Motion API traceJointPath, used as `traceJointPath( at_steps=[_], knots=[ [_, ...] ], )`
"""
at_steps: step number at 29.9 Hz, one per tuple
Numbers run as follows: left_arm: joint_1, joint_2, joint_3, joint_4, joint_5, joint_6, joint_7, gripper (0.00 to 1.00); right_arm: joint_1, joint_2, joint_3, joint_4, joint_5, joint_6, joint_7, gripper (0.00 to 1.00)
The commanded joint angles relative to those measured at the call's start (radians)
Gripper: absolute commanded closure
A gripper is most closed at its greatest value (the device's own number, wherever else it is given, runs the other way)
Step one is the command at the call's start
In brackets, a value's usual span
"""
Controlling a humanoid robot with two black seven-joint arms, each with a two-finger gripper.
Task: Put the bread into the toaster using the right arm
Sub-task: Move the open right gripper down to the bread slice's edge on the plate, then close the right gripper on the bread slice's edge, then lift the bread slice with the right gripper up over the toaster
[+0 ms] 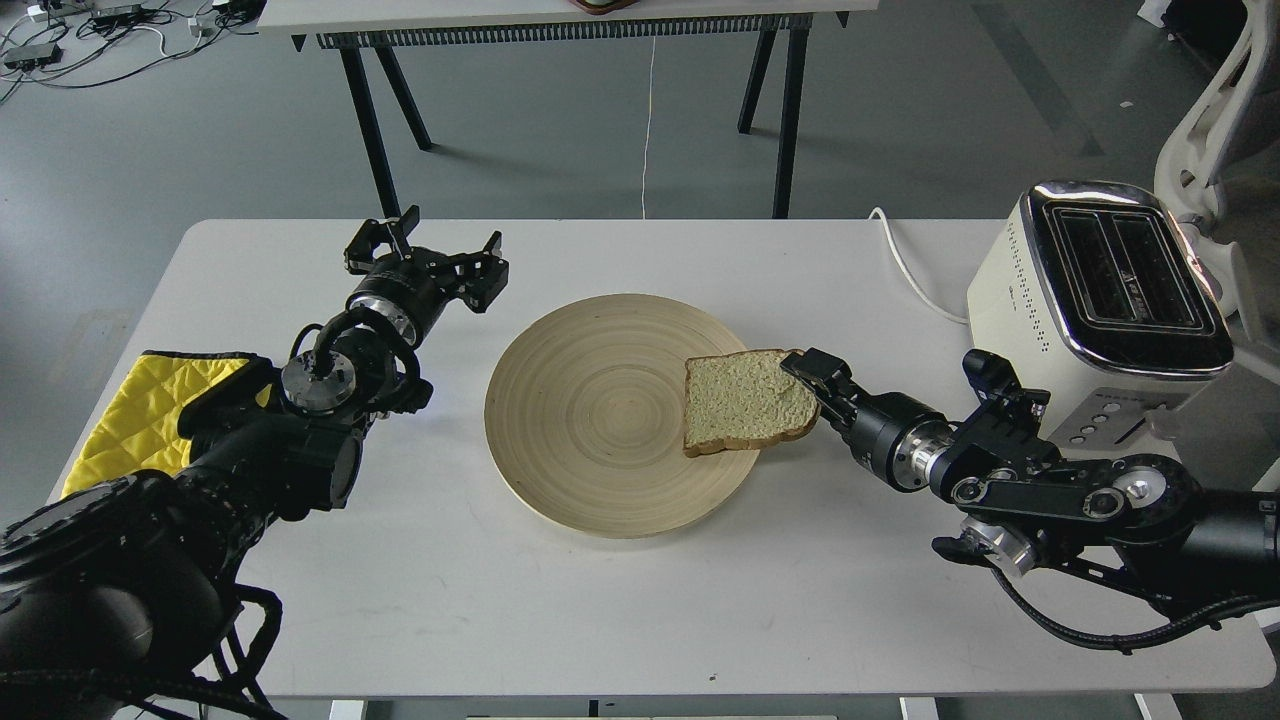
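The bread (pixel 745 400) lies flat on the right rim of a round wooden plate (pixel 590 420), its right edge overhanging the rim. My right gripper (pixel 808 385) comes in low from the right and touches the bread's right edge. One finger (pixel 803 364) shows above the crust; the other is hidden, so I cannot tell how the jaws stand. The cream-white toaster (pixel 1010 290) stands at the table's right edge, slots up and empty, behind my right arm. My left gripper (pixel 448 230) is open and empty, left of the plate.
A yellow quilted cloth (pixel 140 410) lies at the table's left edge under my left arm. The toaster's white cord (pixel 905 265) runs across the table's back right. Another table's black legs (pixel 370 120) stand behind. A white chair (pixel 1215 110) is beside the toaster.
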Motion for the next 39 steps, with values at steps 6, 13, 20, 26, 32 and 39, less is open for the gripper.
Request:
traceJointPath(
  at_steps=[6,13,20,26,32,39],
  knots=[
    [0.0,0.0,0.0,0.0,0.0,0.0,0.0,0.0,0.002,0.008,0.001,0.019,0.0,0.0,0.004,0.53],
    [0.0,0.0,0.0,0.0,0.0,0.0,0.0,0.0,0.003,0.008,0.003,0.019,-0.001,0.0,0.006,0.69],
    [0.0,0.0,0.0,0.0,0.0,0.0,0.0,0.0,0.006,-0.001,0.008,0.031,-0.001,0.0,0.007,0.88],
    [0.0,0.0,0.0,0.0,0.0,0.0,0.0,0.0,0.02,-0.023,0.044,0.065,-0.001,-0.01,0.007,0.99],
    [0.0,0.0,0.0,0.0,0.0,0.0,0.0,0.0,0.125,-0.102,0.104,0.086,0.0,-0.009,-0.002,1.0],
    [0.0,0.0,0.0,0.0,0.0,0.0,0.0,0.0,0.337,-0.344,0.107,0.135,0.0,0.005,-0.011,1.0]
  ],
)
